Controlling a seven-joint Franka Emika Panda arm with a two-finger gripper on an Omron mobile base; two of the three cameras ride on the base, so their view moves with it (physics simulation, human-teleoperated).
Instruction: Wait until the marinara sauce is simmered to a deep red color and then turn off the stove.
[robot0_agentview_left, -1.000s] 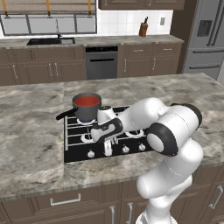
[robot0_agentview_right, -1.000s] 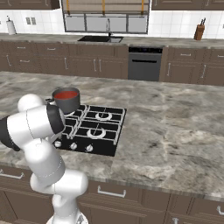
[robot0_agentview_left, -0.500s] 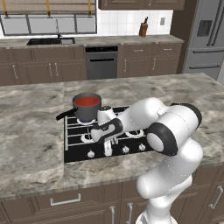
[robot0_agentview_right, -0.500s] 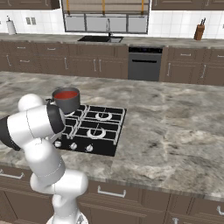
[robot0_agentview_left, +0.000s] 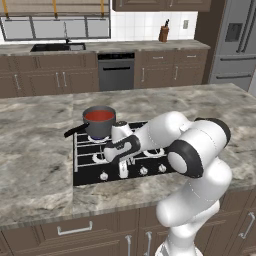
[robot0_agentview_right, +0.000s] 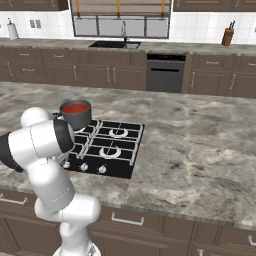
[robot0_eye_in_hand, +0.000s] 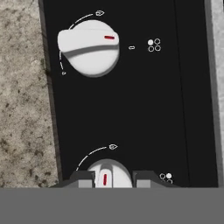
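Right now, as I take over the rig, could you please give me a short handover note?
Gripper: down at the front knob row, jaws either side of one knob; contact cannot be judged.
Marinara sauce: red, in the saucepan on the stove's rear left burner.
Done: gripper lined up on a knob.
Left: judge whether the sauce is deep red, then turn the knob off.

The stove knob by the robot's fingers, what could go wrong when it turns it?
The end effector straddles one knob, but a second knob sits close by, so it might be the wrong burner's. The fingertips barely flank the knob and could slip. The marinara sauce would keep cooking in its saucepan.
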